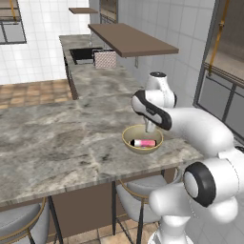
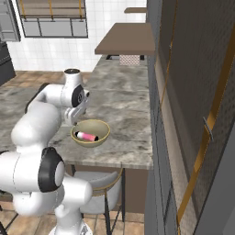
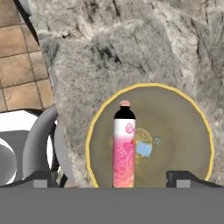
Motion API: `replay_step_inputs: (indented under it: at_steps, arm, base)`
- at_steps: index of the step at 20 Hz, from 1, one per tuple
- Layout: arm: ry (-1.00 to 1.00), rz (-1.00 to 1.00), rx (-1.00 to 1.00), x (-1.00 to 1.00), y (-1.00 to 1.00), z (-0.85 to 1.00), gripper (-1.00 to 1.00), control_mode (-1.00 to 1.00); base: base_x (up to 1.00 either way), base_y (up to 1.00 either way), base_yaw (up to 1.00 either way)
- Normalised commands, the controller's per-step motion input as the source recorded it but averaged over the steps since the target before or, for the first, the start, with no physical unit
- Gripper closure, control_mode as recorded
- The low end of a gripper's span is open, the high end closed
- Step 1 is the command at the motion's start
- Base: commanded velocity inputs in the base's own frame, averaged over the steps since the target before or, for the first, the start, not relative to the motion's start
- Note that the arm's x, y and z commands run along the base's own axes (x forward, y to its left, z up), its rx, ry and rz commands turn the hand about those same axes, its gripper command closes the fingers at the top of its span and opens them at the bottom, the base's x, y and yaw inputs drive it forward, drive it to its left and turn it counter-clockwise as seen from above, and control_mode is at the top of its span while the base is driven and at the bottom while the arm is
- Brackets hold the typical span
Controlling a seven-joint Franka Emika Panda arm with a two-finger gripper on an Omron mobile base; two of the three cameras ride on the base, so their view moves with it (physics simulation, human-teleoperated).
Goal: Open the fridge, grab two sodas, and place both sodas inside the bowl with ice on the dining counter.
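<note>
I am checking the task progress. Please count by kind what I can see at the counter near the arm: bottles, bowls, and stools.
Bottles: 1, lying in the bowl
Bowls: 1
Stools: 2, under the counter edge
Total: 4

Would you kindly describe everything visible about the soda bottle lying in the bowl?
The soda bottle lies on its side inside the tan bowl on the marbled counter. It has a pink-and-white label, a dark shoulder and a small pinkish cap. It rests on the bowl's floor beside a small pale blue piece, free of the open gripper above it.
</note>
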Motion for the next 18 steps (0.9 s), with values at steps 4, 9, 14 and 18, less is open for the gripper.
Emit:
replay_step_inputs:
  at_steps: [4, 9, 14, 18]
  arm:
    - [-0.10, -0.21, 0.07, -0.98, 0.01, 0.41, -1.00, -1.00]
    - [-0.10, -0.34, 0.11, -1.00, 0.16, 0.21, -1.00, -1.00]
    - [-0.09, -0.36, 0.11, -1.00, 0.26, 0.24, -1.00, -1.00]
    - [-0.08, -0.36, 0.10, -1.00, 0.25, 0.32, -1.00, -1.00]
  base:
    - [0.00, 0.00, 0.00]
    - [0.00, 0.00, 0.00]
    - [0.00, 0.00, 0.00]
    - [0.00, 0.00, 0.00]
